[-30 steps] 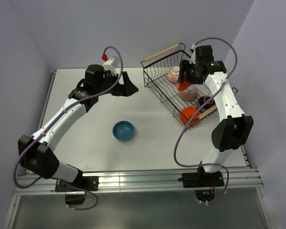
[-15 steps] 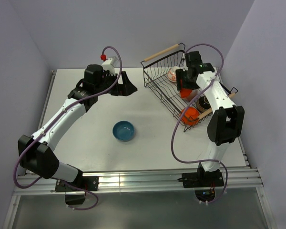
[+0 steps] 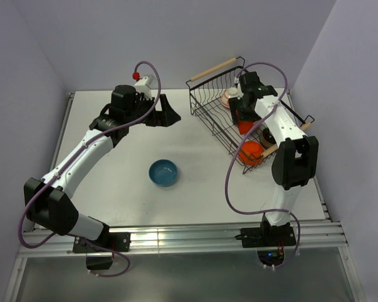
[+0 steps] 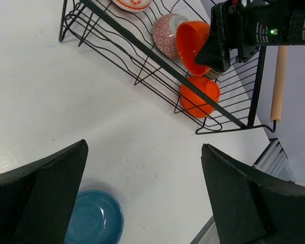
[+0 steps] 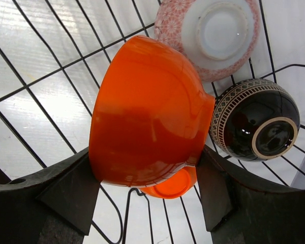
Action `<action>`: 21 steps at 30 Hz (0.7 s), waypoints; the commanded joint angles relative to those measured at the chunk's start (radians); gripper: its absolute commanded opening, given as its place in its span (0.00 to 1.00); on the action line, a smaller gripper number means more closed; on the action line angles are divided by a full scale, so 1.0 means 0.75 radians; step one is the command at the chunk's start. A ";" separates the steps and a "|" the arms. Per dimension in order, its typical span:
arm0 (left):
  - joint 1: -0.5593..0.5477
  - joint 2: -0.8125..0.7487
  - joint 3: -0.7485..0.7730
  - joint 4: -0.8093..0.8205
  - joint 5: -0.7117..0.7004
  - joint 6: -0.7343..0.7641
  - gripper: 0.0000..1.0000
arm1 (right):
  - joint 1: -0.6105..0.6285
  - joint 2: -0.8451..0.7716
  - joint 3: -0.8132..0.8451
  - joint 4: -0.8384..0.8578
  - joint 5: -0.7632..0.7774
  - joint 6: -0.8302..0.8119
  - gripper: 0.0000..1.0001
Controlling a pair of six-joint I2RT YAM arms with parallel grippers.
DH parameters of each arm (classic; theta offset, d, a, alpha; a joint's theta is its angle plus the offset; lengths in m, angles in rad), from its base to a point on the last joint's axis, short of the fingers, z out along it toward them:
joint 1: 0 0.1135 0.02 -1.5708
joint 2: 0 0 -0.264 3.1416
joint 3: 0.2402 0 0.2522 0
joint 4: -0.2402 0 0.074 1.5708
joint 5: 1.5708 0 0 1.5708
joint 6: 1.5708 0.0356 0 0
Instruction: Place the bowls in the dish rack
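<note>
My right gripper (image 3: 242, 117) is shut on a plain orange bowl (image 5: 147, 112), held on its side low inside the black wire dish rack (image 3: 207, 114). Below it lies a second orange bowl (image 5: 174, 186). A pale red-patterned bowl (image 5: 208, 30) and a dark bowl with a patterned rim (image 5: 256, 119) lie upside down beside it. An orange-and-white bowl (image 3: 229, 97) sits at the rack's far end. The blue bowl (image 3: 163, 172) stands on the table. My left gripper (image 3: 171, 114) hangs open and empty, left of the rack and beyond the blue bowl.
The rack stands askew at the table's back right, with wooden handles (image 3: 214, 68) at both ends. The right wall runs close behind it. White table (image 3: 113, 189) surrounds the blue bowl. A metal rail (image 3: 176, 236) runs along the near edge.
The right wrist has turned and moved lower into the rack, carrying the orange bowl. The left arm and the blue bowl have not moved.
</note>
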 commanded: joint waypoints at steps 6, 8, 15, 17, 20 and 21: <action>0.012 -0.005 0.012 0.012 0.003 0.003 0.99 | 0.035 0.048 -0.012 0.046 0.048 -0.052 0.00; 0.012 -0.005 0.012 0.012 0.005 0.003 0.99 | 0.039 0.060 -0.012 0.046 0.054 -0.054 0.00; 0.017 -0.003 0.008 0.014 0.007 -0.001 0.99 | 0.066 0.097 -0.016 0.052 0.085 -0.080 0.00; 0.019 -0.005 0.006 0.014 0.007 -0.001 1.00 | 0.074 0.105 -0.014 0.054 0.105 -0.099 0.00; 0.021 -0.005 0.004 0.012 0.007 0.001 0.99 | 0.082 0.117 -0.016 0.056 0.115 -0.125 0.00; 0.023 -0.005 0.002 0.014 0.009 -0.001 1.00 | 0.084 0.119 -0.016 0.056 0.122 -0.132 0.00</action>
